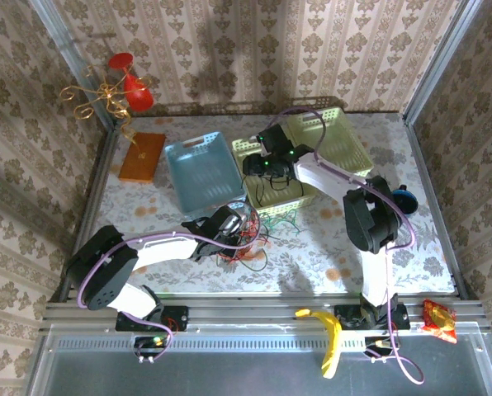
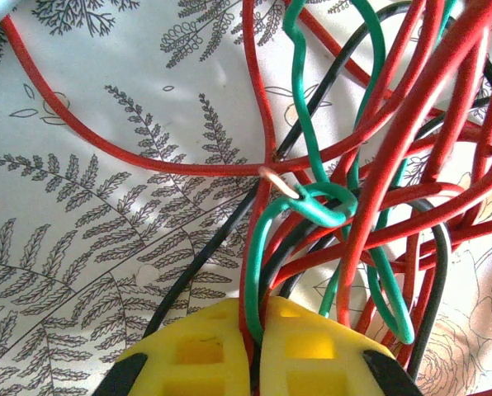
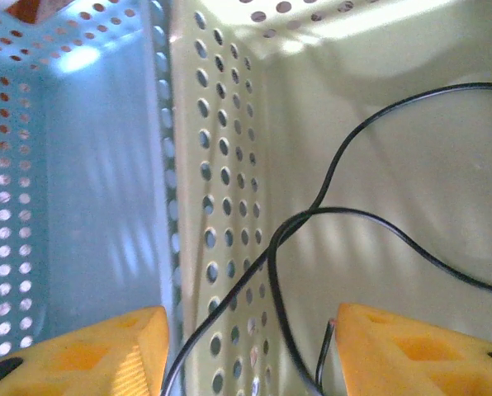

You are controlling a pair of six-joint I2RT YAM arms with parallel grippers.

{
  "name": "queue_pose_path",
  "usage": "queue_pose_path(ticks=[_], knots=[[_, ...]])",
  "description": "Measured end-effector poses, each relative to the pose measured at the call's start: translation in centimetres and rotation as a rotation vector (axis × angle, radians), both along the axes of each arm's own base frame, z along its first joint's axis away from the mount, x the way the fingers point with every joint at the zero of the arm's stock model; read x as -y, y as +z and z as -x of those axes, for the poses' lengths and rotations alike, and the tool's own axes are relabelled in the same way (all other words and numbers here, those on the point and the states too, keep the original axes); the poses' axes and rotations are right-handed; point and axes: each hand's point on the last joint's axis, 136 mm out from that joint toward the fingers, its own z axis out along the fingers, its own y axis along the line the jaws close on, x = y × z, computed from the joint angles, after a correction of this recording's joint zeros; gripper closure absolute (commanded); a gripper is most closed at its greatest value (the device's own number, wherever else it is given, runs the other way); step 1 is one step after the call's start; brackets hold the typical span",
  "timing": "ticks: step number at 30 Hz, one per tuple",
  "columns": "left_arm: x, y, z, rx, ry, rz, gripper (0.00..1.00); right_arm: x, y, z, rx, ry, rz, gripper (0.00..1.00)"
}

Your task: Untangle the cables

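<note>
While the right tool point(image 3: 248, 318) is held spread, red and green cables point(image 2: 248, 280) are seemingly pinched in the left tool point(image 2: 254, 312).

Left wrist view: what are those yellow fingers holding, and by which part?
The left gripper pinches the thin green wire and thin red wire along their length, not at an end.

Floral table point(image 1: 337, 247): blue basket point(image 1: 201, 173), green baskets point(image 1: 345, 144), orange board point(image 1: 142, 157), cables point(image 1: 250, 246) tangled near front.

The cables point(image 2: 188, 169) have glossy smooth sheaths, the tablecloth point(image 2: 81, 247) looks smooth, the green basket point(image 3: 378, 124) and blue basket point(image 3: 89, 206) glossy plastic.
</note>
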Motion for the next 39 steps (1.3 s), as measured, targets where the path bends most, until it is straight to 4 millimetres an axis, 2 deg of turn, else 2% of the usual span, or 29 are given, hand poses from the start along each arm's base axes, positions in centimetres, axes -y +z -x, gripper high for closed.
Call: queue_pose_path(ticks=[6,15,25,32,35,39], knots=[[0.0,0.0,0.0,0.000,-0.001,0.000,1.00,-0.2,-2.9,-0.8,-0.051,-0.029,0.021,0.43],[0.0,0.0,0.0,0.000,-0.001,-0.001,1.00,0.3,-4.9,-1.1,-0.085,-0.059,0.041,0.43],[0.0,0.0,0.0,0.000,-0.001,-0.001,1.00,2.8,-6.8,-1.2,-0.114,-0.124,0.127,0.44],[0.0,0.0,0.1,0.000,-0.002,-0.001,1.00,5.2,-9.2,0.1,-0.158,-0.165,0.220,0.44],[0.0,0.0,0.1,0.000,-0.002,-0.001,1.00,5.7,-9.1,0.4,-0.154,-0.171,0.230,0.44],[0.0,0.0,0.1,0.000,-0.003,-0.001,1.00,6.4,-7.7,1.2,-0.122,-0.160,0.221,0.43]])
